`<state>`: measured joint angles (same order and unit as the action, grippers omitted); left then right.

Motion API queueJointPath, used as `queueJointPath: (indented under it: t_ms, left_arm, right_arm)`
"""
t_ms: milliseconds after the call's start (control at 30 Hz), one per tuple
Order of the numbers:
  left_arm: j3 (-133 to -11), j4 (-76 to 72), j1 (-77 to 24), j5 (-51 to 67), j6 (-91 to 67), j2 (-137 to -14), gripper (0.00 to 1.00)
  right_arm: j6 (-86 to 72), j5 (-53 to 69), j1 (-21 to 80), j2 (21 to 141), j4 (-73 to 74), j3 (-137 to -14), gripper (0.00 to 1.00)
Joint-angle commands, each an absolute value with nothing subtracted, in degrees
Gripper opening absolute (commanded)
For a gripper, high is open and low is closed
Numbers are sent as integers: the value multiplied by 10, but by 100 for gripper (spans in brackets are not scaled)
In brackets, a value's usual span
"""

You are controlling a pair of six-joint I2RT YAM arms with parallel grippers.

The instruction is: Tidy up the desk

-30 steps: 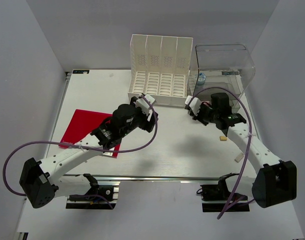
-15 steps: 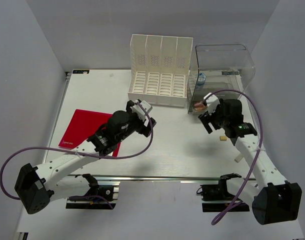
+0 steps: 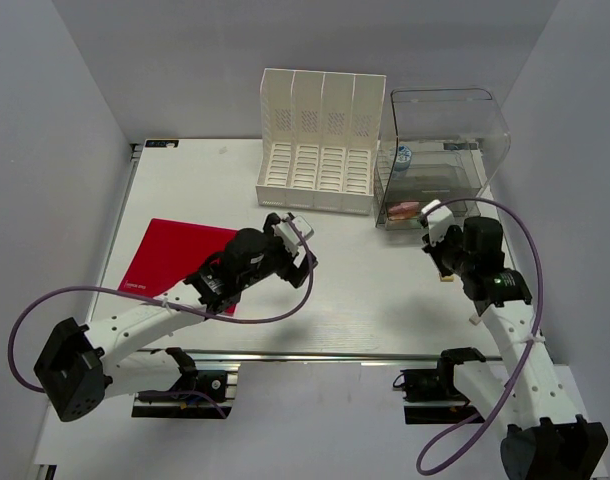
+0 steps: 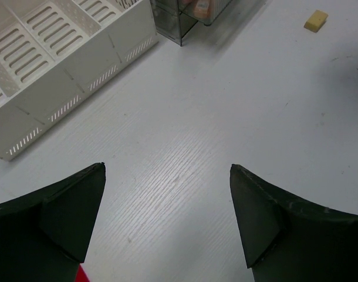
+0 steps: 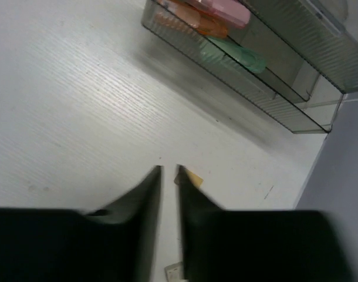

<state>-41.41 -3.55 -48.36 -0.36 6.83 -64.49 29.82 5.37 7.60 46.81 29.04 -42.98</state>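
The bench (image 3: 365, 290) fills the view. Left fingers (image 4: 67, 217) stand wide and empty over its middle. The right fingers (image 5: 138, 205), narrow and empty, aim at a small yellow block (image 5: 191, 176) near the right edge; grasping it probably needs them widened first

red folder (image 3: 170, 255) partly under arm (image 3: 145, 315), tan block (image 5: 194, 175) behind right end effector (image 5: 169, 169)

You see a desk (image 4: 185, 176) of matt white laminate with fine wood grain. At upper centre, the slotted rack (image 3: 320, 130) looks like matt cream plastic, and the box (image 3: 450, 120) beside it glossy clear plastic.
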Motion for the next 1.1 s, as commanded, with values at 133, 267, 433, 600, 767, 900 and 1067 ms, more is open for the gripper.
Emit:
queueJointPath:
  t_ms: [133, 267, 433, 600, 767, 900, 1067]
  left_arm:
    - [-438, -23, -480, 56, 73, -638, 69]
    - [-447, -6, -480, 86, 78, -617, 7]
    - [-455, -4, -480, 103, 75, -587, 0]
    - [-445, -4, -480, 70, 69, -564, 48]
    - [-452, -4, -480, 65, 65, -575, 74]
    - [-453, -4, -480, 61, 67, -578, 77]
    - [-450, 11, -480, 52, 73, -577, 77]
  right_arm:
    - [461, 220, 71, 498, 334, -421, 0]
    - [547, 253, 73, 533, 260, -385, 0]
    - [627, 207, 76, 576, 146, -323, 0]
    - [635, 124, 78, 652, 17, -332, 0]
    - [615, 95, 76, 732, -24, -385, 0]
    - [611, 69, 78, 792, -55, -424, 0]
    - [594, 37, 77, 846, -88, -467, 0]
